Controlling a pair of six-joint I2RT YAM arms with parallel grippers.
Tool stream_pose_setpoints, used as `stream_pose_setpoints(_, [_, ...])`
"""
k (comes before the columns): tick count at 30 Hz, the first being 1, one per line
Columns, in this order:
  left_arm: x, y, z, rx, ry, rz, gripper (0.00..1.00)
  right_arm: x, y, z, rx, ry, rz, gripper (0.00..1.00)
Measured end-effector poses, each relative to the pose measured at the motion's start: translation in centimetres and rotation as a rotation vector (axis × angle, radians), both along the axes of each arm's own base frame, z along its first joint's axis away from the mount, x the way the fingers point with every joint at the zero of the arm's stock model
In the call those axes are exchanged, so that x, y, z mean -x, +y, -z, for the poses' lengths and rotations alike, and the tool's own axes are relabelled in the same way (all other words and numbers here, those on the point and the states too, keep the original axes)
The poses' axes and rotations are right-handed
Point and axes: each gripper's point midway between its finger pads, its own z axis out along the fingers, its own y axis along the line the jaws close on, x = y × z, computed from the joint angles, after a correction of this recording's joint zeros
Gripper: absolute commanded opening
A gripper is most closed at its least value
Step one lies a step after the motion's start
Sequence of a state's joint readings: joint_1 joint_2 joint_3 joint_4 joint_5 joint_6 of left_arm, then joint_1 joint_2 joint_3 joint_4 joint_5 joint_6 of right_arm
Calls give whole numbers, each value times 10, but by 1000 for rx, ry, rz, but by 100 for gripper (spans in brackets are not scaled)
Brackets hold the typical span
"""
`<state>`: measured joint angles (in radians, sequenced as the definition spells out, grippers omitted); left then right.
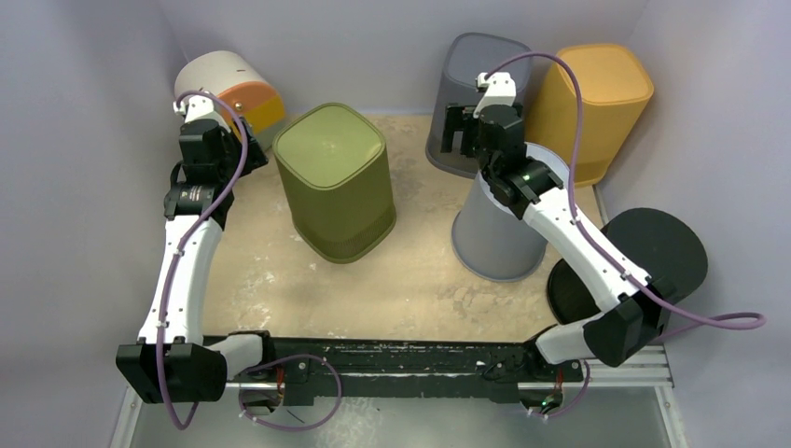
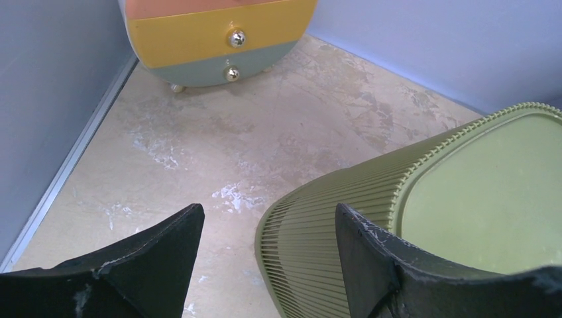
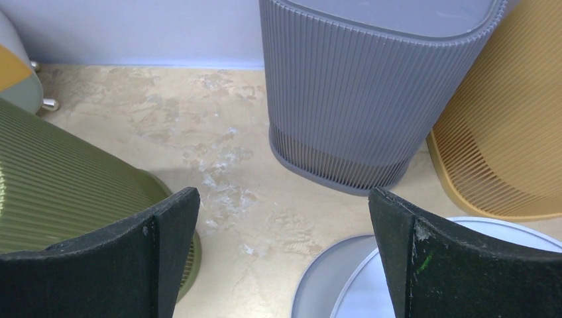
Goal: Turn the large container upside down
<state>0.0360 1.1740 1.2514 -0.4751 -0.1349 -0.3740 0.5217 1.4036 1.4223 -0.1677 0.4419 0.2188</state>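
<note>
My left gripper is spread wide, holding nothing, just beside the green bin, which stands bottom-up mid-table. My right gripper is also wide and empty, above a grey bin. I see no readable writing.

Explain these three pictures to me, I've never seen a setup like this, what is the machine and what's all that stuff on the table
Two white robot arms are bolted at the near edge of a table. The overhead picture shows both; the other two come from cameras on each wrist, with black fingers at the bottom. On the table stand a green bin, a dark grey bin, a yellow bin, a light grey bin, a black bin and a small drawer chest. The left gripper and right gripper are open, holding nothing.
</note>
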Motion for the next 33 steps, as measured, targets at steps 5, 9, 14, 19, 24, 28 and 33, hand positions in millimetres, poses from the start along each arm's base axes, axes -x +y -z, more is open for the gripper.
stream_pose_setpoints(5, [0, 1, 1, -2, 3, -3, 70, 0, -4, -3, -1, -13, 18, 100])
stream_pose_setpoints(9, [0, 1, 1, -2, 3, -4, 70, 1, -6, -4, -2, -19, 26, 100])
stream_pose_setpoints(14, [1, 1, 1, -3, 3, -8, 70, 3, -9, -3, 3, -18, 37, 100])
stream_pose_setpoints(19, [1, 2, 1, -4, 3, -10, 70, 3, -9, -3, 3, -19, 37, 100])
stream_pose_setpoints(24, [1, 2, 1, -5, 3, -11, 71, 3, -10, -4, 1, -24, 41, 100])
stream_pose_setpoints(28, [1, 2, 1, -6, 3, -13, 71, 3, -10, -5, 1, -24, 42, 100])
stream_pose_setpoints(33, [1, 3, 1, -6, 3, -14, 71, 6, -11, -3, 2, -23, 42, 100])
